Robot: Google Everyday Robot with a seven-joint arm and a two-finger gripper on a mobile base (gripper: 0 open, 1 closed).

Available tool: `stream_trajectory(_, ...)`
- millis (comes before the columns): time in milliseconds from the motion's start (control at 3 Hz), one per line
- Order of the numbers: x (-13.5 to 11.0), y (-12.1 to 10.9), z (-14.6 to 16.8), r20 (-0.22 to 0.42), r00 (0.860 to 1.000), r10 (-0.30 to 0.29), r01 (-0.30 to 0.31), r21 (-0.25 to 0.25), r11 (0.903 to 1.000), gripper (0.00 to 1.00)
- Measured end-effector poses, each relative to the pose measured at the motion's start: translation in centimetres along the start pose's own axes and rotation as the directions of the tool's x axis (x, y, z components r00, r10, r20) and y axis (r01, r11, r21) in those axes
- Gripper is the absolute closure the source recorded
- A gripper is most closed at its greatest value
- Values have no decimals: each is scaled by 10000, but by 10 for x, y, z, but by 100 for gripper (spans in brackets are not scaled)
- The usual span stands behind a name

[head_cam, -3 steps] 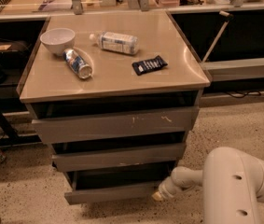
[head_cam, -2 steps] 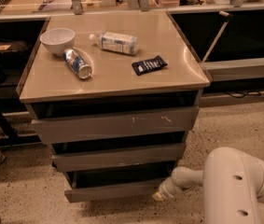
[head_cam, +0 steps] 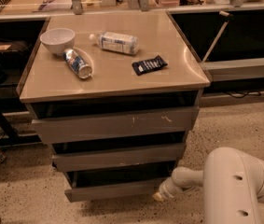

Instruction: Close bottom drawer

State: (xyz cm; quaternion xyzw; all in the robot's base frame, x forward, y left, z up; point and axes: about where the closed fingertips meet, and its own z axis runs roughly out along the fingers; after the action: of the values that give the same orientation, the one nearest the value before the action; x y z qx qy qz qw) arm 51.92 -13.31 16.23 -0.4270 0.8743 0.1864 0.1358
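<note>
The bottom drawer [head_cam: 115, 189] is the lowest and narrowest of three grey drawers in the cabinet, and it stands slightly pulled out, its dark interior showing above the low front. My gripper [head_cam: 160, 195] reaches in from the lower right on a white arm [head_cam: 236, 185] and sits right at the drawer front's right end, near the floor. The middle drawer [head_cam: 118, 156] and the wide top drawer [head_cam: 115, 123] with orange scratch marks are also slightly out.
On the cabinet top [head_cam: 178, 73] lie a white bowl [head_cam: 57, 40], a can [head_cam: 78, 63] on its side, a plastic bottle [head_cam: 114, 42] on its side and a dark snack packet [head_cam: 149, 65]. Dark shelving stands left and right. The floor is speckled.
</note>
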Motion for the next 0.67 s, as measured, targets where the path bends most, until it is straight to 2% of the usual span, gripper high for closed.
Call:
stream_trajectory(333, 0, 0, 0, 0, 10000, 0, 0, 0, 10000, 11)
stream_trajectory(667, 0, 0, 0, -1, 10000, 0, 0, -4, 10000, 0)
